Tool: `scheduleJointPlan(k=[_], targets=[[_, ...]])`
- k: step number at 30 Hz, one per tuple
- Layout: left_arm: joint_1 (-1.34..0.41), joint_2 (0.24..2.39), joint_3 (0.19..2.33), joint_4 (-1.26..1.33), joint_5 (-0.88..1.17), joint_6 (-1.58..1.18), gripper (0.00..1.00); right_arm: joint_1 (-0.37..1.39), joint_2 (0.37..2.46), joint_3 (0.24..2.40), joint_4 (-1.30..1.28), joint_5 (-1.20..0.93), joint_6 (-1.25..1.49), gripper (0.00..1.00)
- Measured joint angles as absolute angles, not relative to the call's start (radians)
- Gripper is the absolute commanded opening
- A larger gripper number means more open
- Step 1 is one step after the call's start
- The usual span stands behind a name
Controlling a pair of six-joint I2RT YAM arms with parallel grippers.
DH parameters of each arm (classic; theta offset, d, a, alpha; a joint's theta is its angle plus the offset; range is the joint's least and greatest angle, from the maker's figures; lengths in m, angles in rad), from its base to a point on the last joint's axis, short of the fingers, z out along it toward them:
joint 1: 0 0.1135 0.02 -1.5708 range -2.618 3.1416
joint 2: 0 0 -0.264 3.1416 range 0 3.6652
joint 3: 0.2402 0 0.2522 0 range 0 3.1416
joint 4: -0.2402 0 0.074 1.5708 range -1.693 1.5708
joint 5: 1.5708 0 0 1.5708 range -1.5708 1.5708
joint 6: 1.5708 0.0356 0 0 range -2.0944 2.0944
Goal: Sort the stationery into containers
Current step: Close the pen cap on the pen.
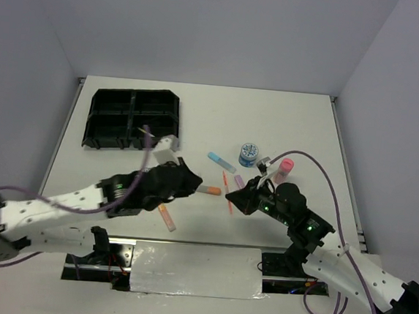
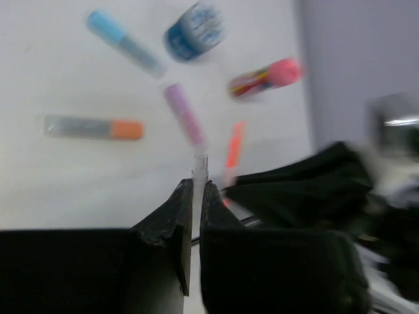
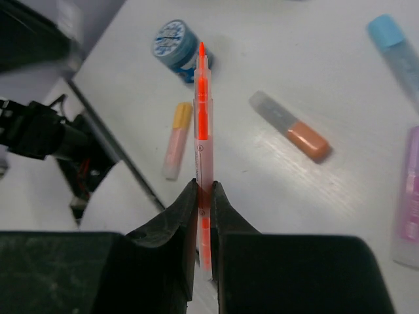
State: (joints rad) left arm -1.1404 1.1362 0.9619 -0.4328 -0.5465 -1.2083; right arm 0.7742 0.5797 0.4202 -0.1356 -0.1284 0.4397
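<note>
The black four-compartment tray (image 1: 132,117) lies at the far left. My right gripper (image 1: 229,197) (image 3: 204,190) is shut on a thin orange pen (image 3: 202,111) (image 1: 231,205) held above the table. My left gripper (image 1: 195,183) (image 2: 196,186) is shut on a thin clear tube (image 2: 199,167). Around them lie an orange marker (image 1: 208,190) (image 2: 91,127), a blue marker (image 1: 221,162) (image 2: 124,42), a purple marker (image 1: 239,182) (image 2: 184,114), a yellow-capped marker (image 1: 166,217) (image 3: 177,140), a blue tub (image 1: 249,153) (image 2: 194,31) and a pink-capped bottle (image 1: 282,167) (image 2: 265,77).
A second blue tub (image 3: 175,42) stands beyond the yellow-capped marker, hidden under the left arm in the top view. The two grippers are close together mid-table. The table's near edge (image 3: 105,131) runs just in front of the yellow-capped marker.
</note>
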Motion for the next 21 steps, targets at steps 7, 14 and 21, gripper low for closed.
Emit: scheduleJointPlan(k=[7, 14, 21], targets=[[-1.132, 0.656, 0.709, -0.055, -0.551, -0.992, 0.0, 0.929, 0.673, 0.316, 0.262, -0.207, 0.619, 0.0], [-1.132, 0.574, 0.592, 0.085, -0.496, -0.908, 0.0, 1.096, 0.799, 0.379, 0.477, -0.173, 0.669, 0.0], [-1.129, 0.566, 0.591, 0.144, -0.458, -0.87, 0.0, 1.144, 0.869, 0.421, 0.546, -0.146, 0.684, 0.0]])
